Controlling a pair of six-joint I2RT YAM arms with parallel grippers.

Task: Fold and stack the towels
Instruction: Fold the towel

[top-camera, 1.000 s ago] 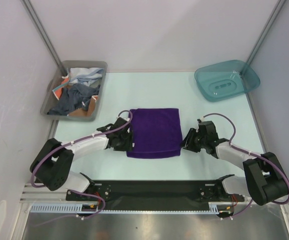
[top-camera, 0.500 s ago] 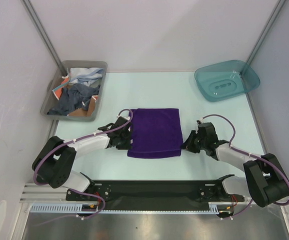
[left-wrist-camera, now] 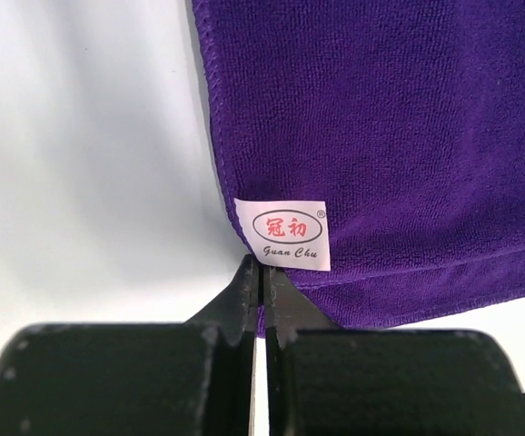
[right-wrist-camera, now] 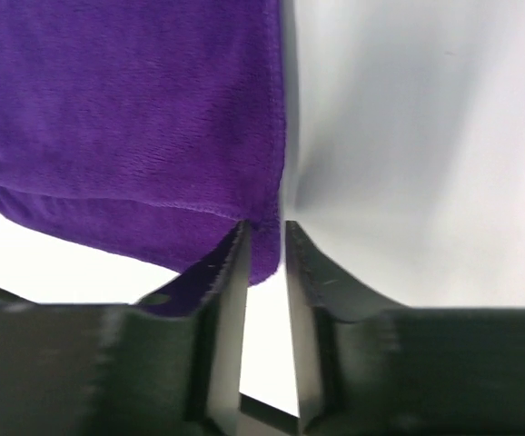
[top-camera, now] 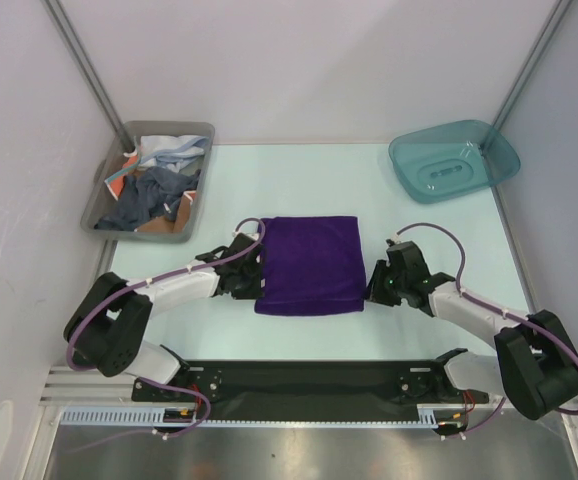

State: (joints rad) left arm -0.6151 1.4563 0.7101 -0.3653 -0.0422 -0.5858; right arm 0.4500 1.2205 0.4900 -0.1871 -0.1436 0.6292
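At the near-left corner of the purple towel (top-camera: 309,262), just below its white label (left-wrist-camera: 283,234), the left claw (left-wrist-camera: 261,272) had gone from gaping a second before to pinched shut on the hem. The right claw (right-wrist-camera: 267,243) stood astride the near-right corner, jaws slightly apart, not clamped. With only one corner held, the fold looked unready to lift. Farther left, the grey bin (top-camera: 169,126) held a crumpled pale blue-white towel (top-camera: 169,150), a dark grey-blue towel (top-camera: 154,195) and an orange-red towel (top-camera: 119,180). The teal bin (top-camera: 489,165) held no towel.
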